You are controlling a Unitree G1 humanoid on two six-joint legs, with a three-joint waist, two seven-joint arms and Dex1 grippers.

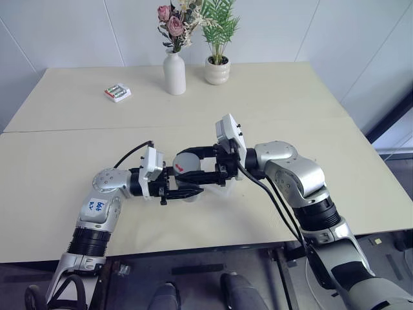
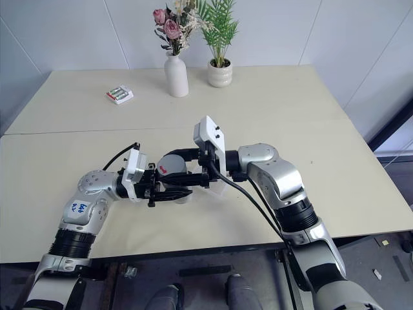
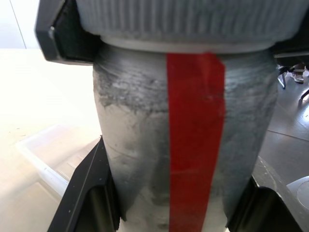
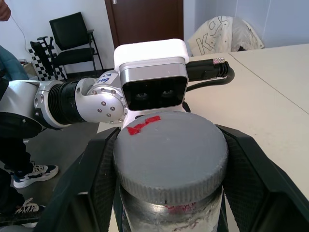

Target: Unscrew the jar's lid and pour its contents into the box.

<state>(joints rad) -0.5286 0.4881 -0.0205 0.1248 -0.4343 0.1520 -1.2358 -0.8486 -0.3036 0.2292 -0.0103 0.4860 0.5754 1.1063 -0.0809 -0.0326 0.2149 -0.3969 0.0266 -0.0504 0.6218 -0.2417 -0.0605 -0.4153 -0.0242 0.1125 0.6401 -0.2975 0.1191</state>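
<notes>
The left gripper (image 1: 184,192) is clamping the small silvery metal jar (image 3: 186,145) by its body, bracing it in the air to the left of the shallow clear plastic box (image 3: 41,164); the right gripper (image 4: 169,159) is pinching the round grey lid (image 4: 170,150), seemingly ready for unscrewing.

A pale beige surface (image 1: 271,103) runs to white panelled walls (image 1: 77,32). In the right wrist view, a dark wooden door (image 4: 147,21) and a black chair (image 4: 72,29) stand behind.
</notes>
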